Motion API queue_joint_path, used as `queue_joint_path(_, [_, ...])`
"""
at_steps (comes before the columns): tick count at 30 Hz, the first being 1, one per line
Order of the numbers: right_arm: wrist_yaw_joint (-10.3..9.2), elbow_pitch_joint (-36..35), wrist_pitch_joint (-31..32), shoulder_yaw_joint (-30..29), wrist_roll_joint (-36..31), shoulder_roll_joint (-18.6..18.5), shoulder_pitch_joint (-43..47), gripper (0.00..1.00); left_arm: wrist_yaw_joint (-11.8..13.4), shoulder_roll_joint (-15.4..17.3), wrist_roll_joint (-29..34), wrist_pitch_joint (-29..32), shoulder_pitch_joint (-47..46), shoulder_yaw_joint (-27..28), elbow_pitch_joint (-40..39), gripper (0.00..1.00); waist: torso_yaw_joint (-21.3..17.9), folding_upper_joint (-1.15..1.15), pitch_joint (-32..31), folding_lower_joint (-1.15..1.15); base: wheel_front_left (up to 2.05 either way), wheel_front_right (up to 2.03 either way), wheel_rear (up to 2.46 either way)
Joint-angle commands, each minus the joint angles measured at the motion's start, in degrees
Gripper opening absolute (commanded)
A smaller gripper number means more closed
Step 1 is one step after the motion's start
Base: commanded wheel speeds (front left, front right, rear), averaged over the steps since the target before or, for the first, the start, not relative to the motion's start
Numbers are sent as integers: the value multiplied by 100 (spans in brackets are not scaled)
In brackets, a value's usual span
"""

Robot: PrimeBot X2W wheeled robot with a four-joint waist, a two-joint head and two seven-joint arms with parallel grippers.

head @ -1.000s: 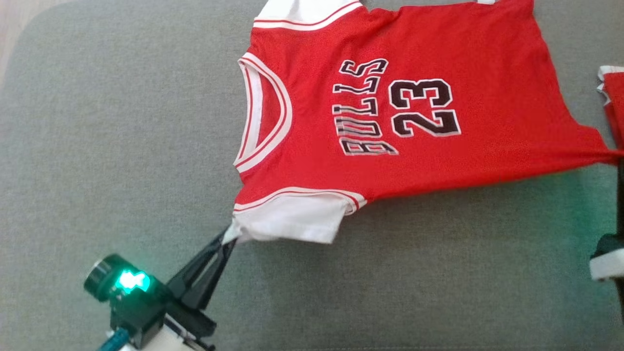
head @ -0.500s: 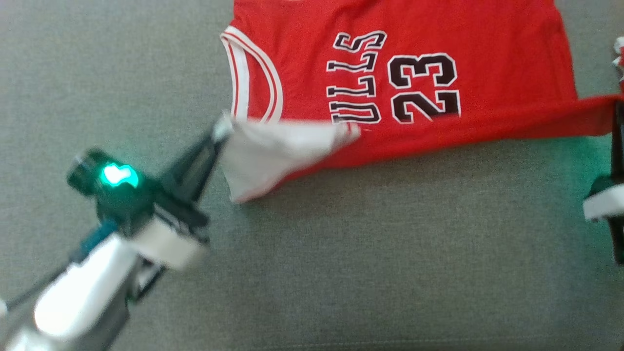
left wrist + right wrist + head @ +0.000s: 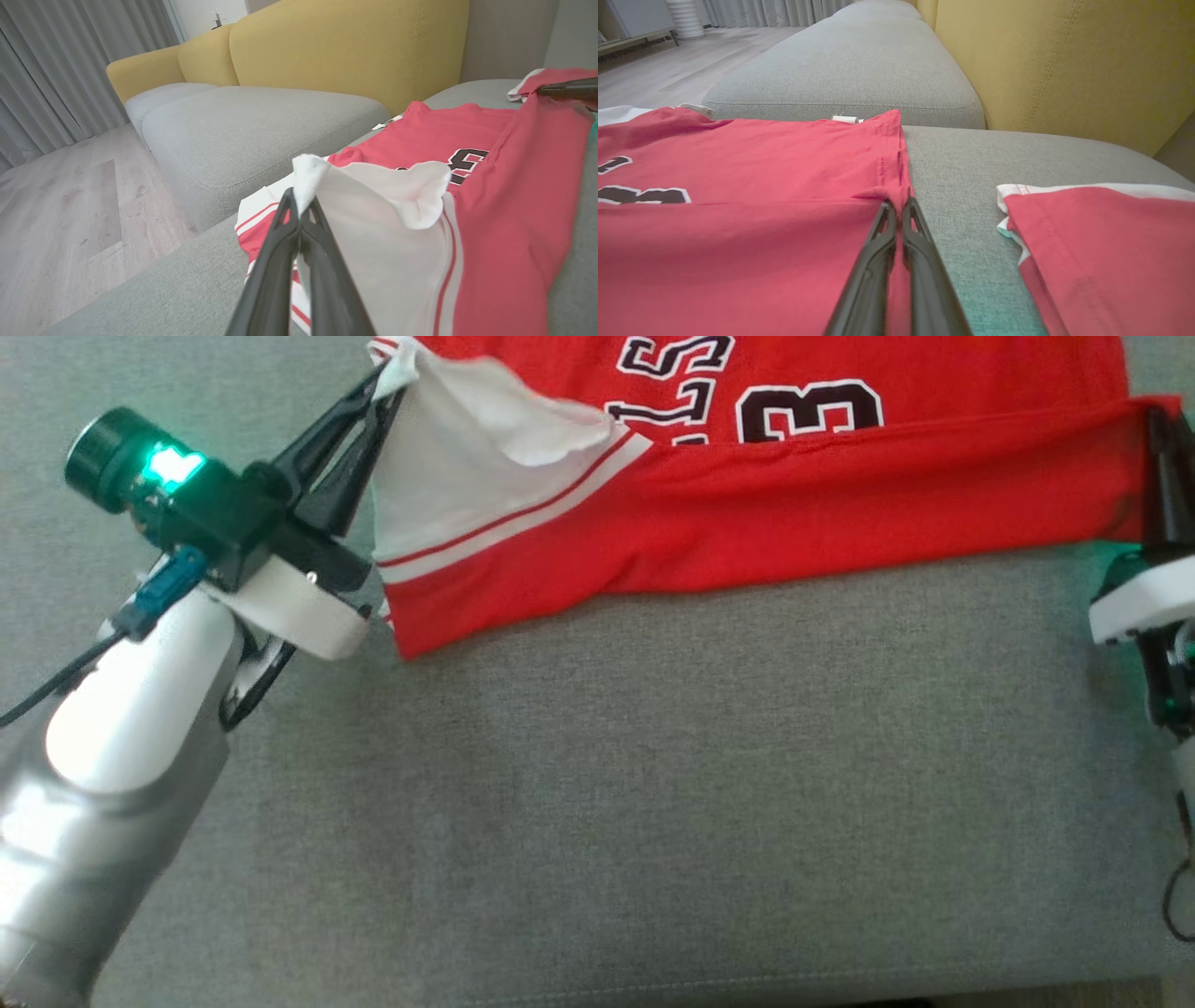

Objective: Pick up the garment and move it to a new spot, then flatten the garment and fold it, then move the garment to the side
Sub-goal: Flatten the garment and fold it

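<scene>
The garment [image 3: 747, 513] is a red jersey with white sleeves and black lettering, lying on a grey sofa cushion [image 3: 653, 803]. Its near long edge is lifted and folded over toward the far side. My left gripper [image 3: 387, 378] is shut on the white sleeve corner [image 3: 303, 170] at the upper left of the head view. My right gripper [image 3: 1156, 420] is shut on the red hem corner [image 3: 896, 196] at the right edge. The jersey's [image 3: 738, 186] far half lies flat, with the number partly covered by the fold.
A second red and white garment [image 3: 1101, 242] lies on the cushion just right of my right gripper. A yellow sofa back [image 3: 350, 46] rises behind the cushion. The neighbouring seat cushion [image 3: 261, 121] and wooden floor [image 3: 70, 210] lie to the left.
Both grippers have carried the jersey's near edge down and away over the jersey, so it now covers part of the lettering. The head view has also shifted.
</scene>
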Motion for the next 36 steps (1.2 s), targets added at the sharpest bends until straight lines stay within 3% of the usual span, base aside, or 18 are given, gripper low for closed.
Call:
queue_joint_path(1, [37, -61, -69, 106, 105, -78, -41, 15, -35, 169, -13, -63, -239, 205, -25, 76, -29, 0, 30, -1, 0, 0, 0])
queue_joint_path(2, [37, -15, -72, 138, 150, -66, -105, 91, -37, 148, 3, -91, -286, 211, 75, 100, -41, 0, 35, -1, 0, 0, 0])
queue_joint_path(3, [37, -30, -75, 120, 182, -55, -172, 100, -37, 111, -16, -114, -304, 233, 163, 100, -52, 0, 40, -1, 0, 0, 0])
queue_joint_path(11, [37, -498, -78, -102, 186, 30, 81, 100, 383, -331, -665, -186, 571, 661, 417, 100, -51, 0, -149, -1, 0, 0, 0])
queue_joint_path(17, [37, -708, -79, -241, 82, 100, 489, 100, 900, -661, -1089, -140, 1608, 828, 276, 100, -44, 0, -328, -1, 0, 0, 0])
queue_joint_path(22, [37, -745, -79, -250, 34, 163, 649, 100, 1100, -714, -1225, 193, 2049, 745, 220, 100, -52, 0, -400, -1, 0, 0, 0])
queue_joint_path(26, [37, -681, -79, -198, 57, 178, 682, 100, 1118, -697, -1332, 562, 2252, 633, 93, 100, -69, 0, -438, -1, 0, 0, 0])
queue_joint_path(27, [37, -658, -79, -187, 67, 181, 693, 100, 1100, -681, -1346, 655, 2285, 592, 46, 81, -73, 0, -449, -1, 0, 0, 0])
queue_joint_path(28, [37, -617, -79, -177, 82, 179, 700, 100, 1079, -665, -1363, 746, 2316, 552, -4, 43, -74, 0, -459, -1, 0, 0, 0])
queue_joint_path(29, [37, -535, -79, -166, 109, 171, 694, 100, 1047, -654, -1392, 837, 2349, 515, -62, 16, -74, 0, -472, -1, 0, 0, 0])
queue_joint_path(30, [37, -448, -79, -143, 138, 167, 685, 100, 1014, -636, -1414, 926, 2380, 474, -124, 0, -73, 0, -486, -1, 0, 0, 0])
queue_joint_path(36, [37, 193, -74, 132, 344, 134, 545, 100, 1091, -441, -1355, 989, 2473, 460, -532, 0, -86, 0, -556, -1, 0, 0, 0])
